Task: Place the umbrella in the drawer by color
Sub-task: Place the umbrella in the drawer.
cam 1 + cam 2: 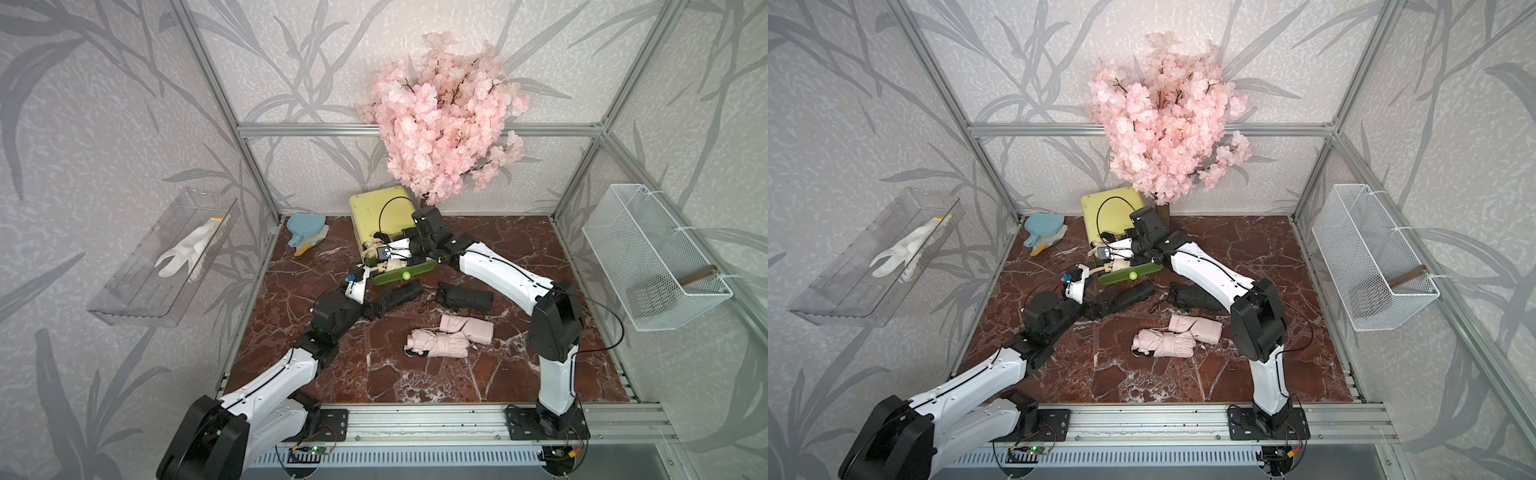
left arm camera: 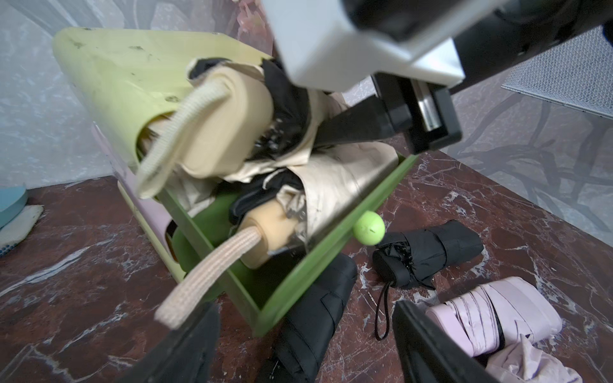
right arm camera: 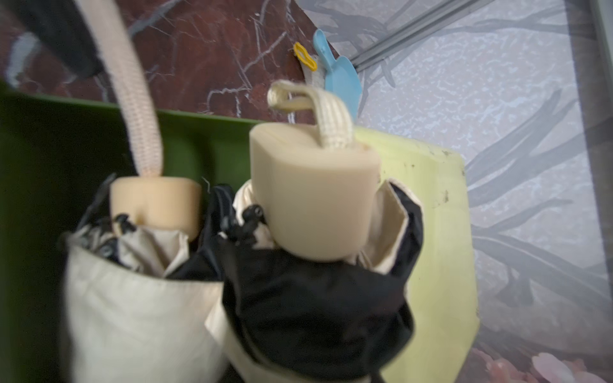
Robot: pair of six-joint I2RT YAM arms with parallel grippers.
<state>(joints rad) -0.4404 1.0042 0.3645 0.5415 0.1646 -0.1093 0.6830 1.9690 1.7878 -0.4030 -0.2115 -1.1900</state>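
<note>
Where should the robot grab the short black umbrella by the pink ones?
Probably around the fat middle of the short black umbrella, coming down from above with the jaws across its narrow width. It lies flat on its side on the marble table, nothing on top, and its thin wrist strap looks too floppy to hold.
</note>
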